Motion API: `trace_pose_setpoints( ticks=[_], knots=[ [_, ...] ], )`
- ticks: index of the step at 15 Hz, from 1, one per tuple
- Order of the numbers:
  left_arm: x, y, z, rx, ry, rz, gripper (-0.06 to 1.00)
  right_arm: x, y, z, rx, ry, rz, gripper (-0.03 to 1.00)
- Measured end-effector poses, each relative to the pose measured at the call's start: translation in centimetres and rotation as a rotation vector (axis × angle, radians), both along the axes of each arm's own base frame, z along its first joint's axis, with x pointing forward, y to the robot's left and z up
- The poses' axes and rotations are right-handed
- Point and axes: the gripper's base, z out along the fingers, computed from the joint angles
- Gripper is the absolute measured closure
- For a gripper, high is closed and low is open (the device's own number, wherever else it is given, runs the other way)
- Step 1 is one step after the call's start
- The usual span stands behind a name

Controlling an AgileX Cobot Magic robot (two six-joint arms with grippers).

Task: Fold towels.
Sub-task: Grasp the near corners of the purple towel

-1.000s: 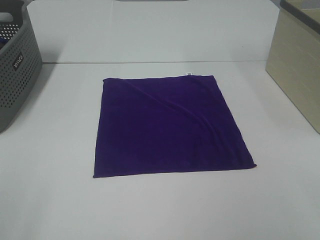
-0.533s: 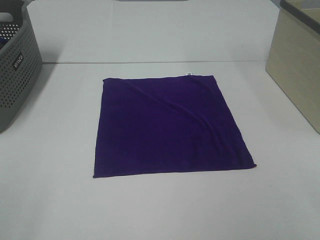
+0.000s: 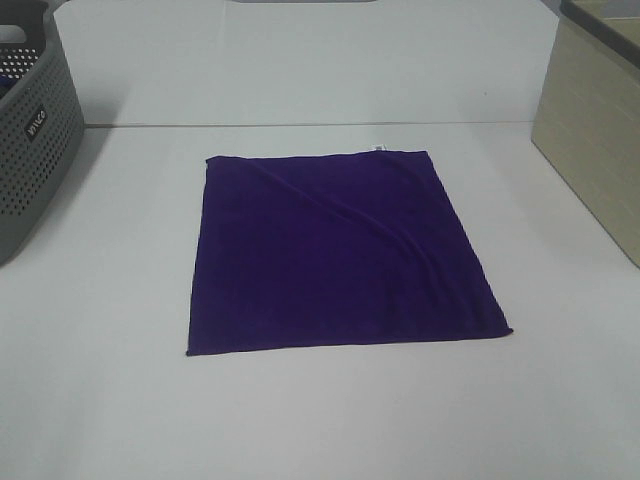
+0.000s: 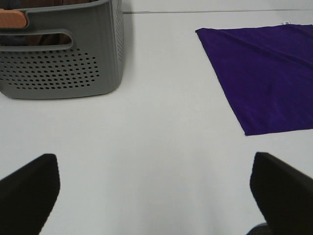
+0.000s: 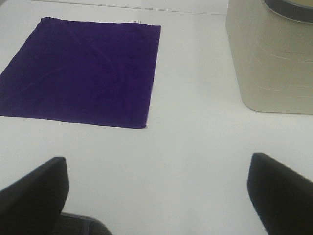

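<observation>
Towel (image 3: pixel 340 250) flat between grey basket (image 3: pixel 30 130) and beige bin (image 3: pixel 592 130); left end effector (image 4: pixel 152 164), right end effector (image 5: pixel 156 164) spread.

white table (image 3: pixel 320 420); evenly lit | grey perforated basket (image 3: pixel 30 150) far left | beige bin (image 3: pixel 595 140) far right

White lettering (image 3: pixel 37 128) on the grey basket (image 3: pixel 45 175), too blurred for reading

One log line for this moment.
towel: flat, unfolded, diagonal crease | left hand: open, off towel | right hand: open, off towel | fold: not started
</observation>
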Motion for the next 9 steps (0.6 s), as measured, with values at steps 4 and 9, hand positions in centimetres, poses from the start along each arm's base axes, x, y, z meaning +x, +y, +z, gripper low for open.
trace_pose_setpoints(
  ticks=[4,9],
  knots=[
    [6.4,0.6,6.0,-0.028,0.232,0.023,-0.05,7.5,0.7,6.5,0.106,0.270,-0.047,0.03],
    [20.2,1.7,5.1,-0.053,0.621,0.025,-0.05,23.8,2.1,6.8,0.074,0.699,-0.010,0.03]
  ],
)
